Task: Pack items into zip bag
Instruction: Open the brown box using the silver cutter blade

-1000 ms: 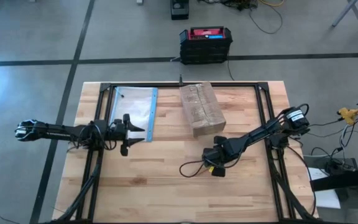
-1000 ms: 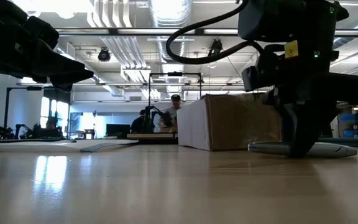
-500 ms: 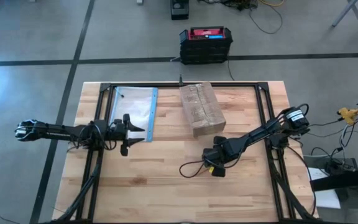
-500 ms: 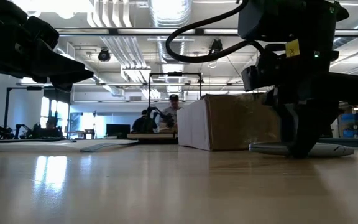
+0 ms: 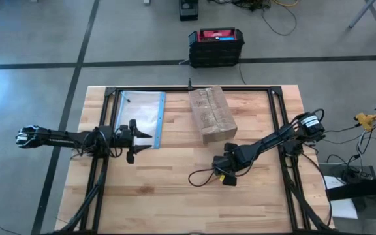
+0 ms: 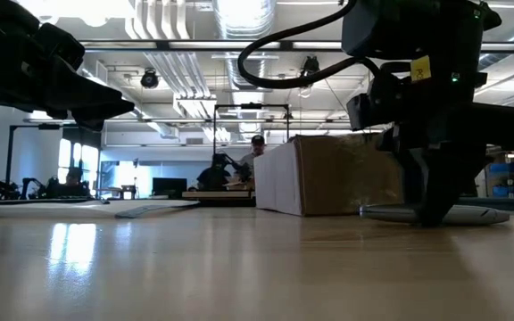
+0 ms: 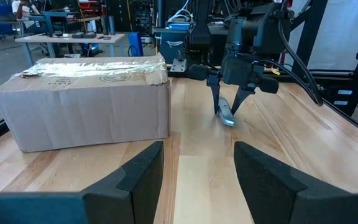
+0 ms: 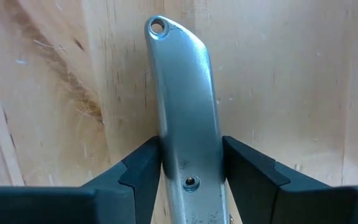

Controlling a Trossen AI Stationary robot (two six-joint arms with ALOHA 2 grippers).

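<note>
A slim grey metal tool (image 8: 185, 93) lies flat on the wooden table, just in front of the cardboard box. My right gripper (image 8: 191, 146), seen over the table's near right part in the high view (image 5: 225, 168), points down with a finger on each side of the tool. The zip bag (image 5: 140, 111), clear with a blue strip, lies flat at the far left. My left gripper (image 5: 142, 140) hovers open beside the bag's near edge, nothing between its fingers (image 7: 197, 155). Any items besides the grey tool are out of view. My right gripper pinches the grey tool between its two fingers, one on each long side (image 8: 166, 149), well back from the end with the small hole (image 8: 157, 26). The fingers come from above, pointing down, and lie across the tool. The tool (image 6: 435, 214) rests flat on the table.
A brown cardboard box (image 5: 211, 115) with a taped top stands at the table's far middle, close behind the right gripper. A loop of black cable (image 5: 201, 175) lies by the right arm. People sit in the room beyond the table (image 6: 239, 169).
</note>
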